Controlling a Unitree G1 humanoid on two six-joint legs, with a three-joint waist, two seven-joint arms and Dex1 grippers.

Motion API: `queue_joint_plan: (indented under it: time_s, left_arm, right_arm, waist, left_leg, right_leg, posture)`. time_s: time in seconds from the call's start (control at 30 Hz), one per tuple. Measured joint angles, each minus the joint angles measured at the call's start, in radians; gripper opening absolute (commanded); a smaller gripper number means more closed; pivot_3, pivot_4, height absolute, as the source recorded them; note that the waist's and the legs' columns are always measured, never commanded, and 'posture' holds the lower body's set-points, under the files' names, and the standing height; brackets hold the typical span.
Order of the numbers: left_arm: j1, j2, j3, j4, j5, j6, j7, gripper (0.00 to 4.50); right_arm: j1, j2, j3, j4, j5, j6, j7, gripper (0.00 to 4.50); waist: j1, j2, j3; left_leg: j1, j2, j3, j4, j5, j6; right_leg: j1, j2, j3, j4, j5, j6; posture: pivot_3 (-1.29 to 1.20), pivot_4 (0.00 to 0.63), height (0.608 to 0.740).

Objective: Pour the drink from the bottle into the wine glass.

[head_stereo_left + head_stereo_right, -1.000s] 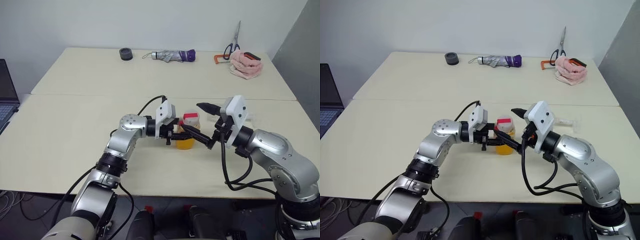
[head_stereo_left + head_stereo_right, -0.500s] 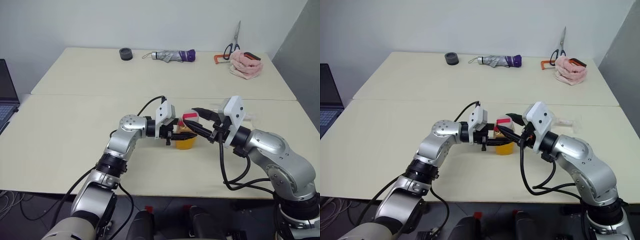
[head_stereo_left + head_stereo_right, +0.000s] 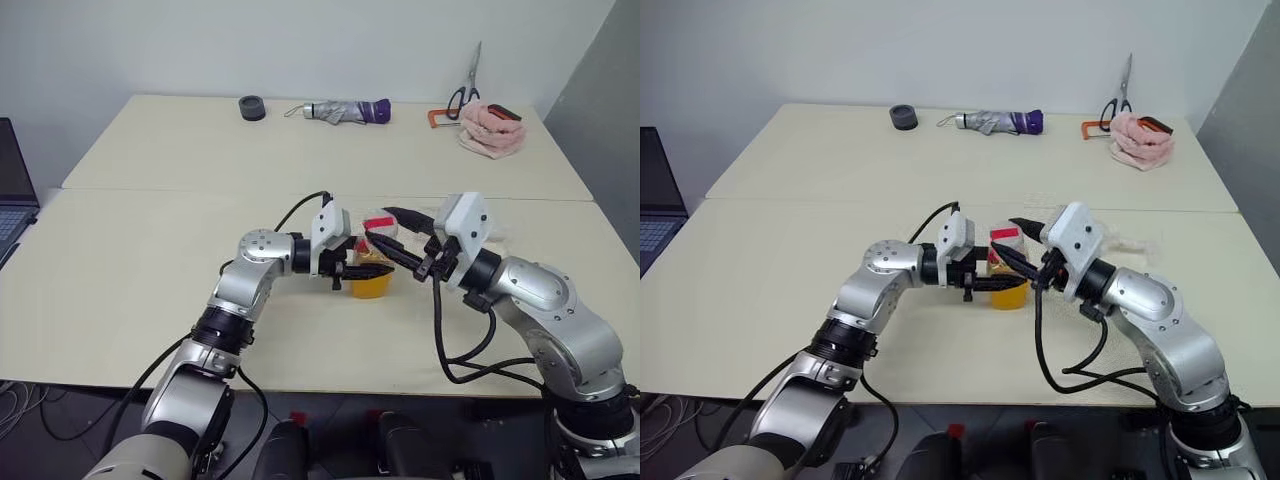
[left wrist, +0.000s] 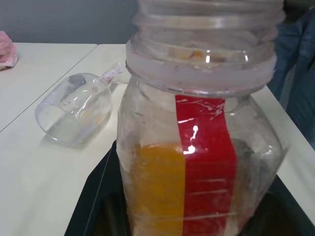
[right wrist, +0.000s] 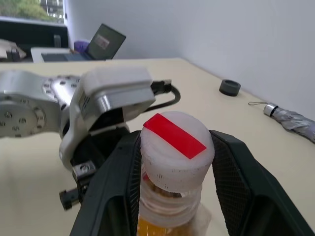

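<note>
bottle: small clear plastic bottle point(image 3: 373, 268) with a squarish body and a red vertical label strip, held upright above the near cream table point(image 3: 120, 290), between the two grippers
cap: white ribbed cap with a red strip across its top point(image 5: 176, 144), lifted just off the bottle neck
drink: translucent orange-yellow liquid point(image 4: 160, 189), fills the lower part of the bottle
left gripper: point(image 3: 372, 268) comes in level from the robot's left, its two black fingers clamped tight on the bottle body below the neck
right gripper: point(image 5: 174, 147) comes in from the robot's right at cap height; black fingers point(image 5: 120, 184) sit one on each side of the cap, partly closed, pads right against the cap's sides, holding it
wine glass: clear colourless stemmed glass with a rounded bowl point(image 4: 76, 110), lying on its side on the table beyond the bottle, near it but not touching, away from both grippers
left wrist view adds: threaded neck, label and liquid level close up, plus the tipped glass; from the head views the glass is a faint clear shape point(image 3: 505, 236) behind the right gripper
right wrist view adds: cap top and both right fingers flanking it, with the left gripper's white housing point(image 5: 110, 96) just behind the bottle
far table: grey folded umbrella with a purple end point(image 3: 345, 111), black tape roll point(image 3: 252, 107), pink cloth point(image 3: 490, 128), scissors point(image 3: 466, 92)
left edge: corner of a laptop point(image 3: 12, 195)
</note>
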Motion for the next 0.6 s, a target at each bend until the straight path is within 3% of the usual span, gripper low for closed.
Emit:
queue_joint_plan:
  time_s: [0.37, 0.6]
  left_arm:
    - [0.0, 0.0, 0.0, 0.0, 0.0, -0.001, -0.006, 1.89]
    - [0.0, 0.002, 0.0, -0.001, -0.002, -0.001, -0.007, 1.89]
  right_arm:
    - [0.007, -0.008, -0.057, -0.007, 0.051, 0.038, -0.023, 1.72]
    - [0.095, -0.11, -0.253, -0.076, 0.121, 0.083, -0.024, 1.72]
  waist:
    - [0.0, 0.0, 0.0]
    - [0.002, 0.0, 0.0]
  left_leg:
    - [0.0, 0.0, 0.0, 0.0, 0.0, 0.0]
    - [0.0, 0.0, 0.0, 0.0, 0.0, 0.0]
  right_leg:
    - [0.0, 0.0, 0.0, 0.0, 0.0, 0.0]
    - [0.0, 0.0, 0.0, 0.0, 0.0, 0.0]
  posture:
    - [0.0, 0.15, 0.74]
    - [0.0, 0.15, 0.74]
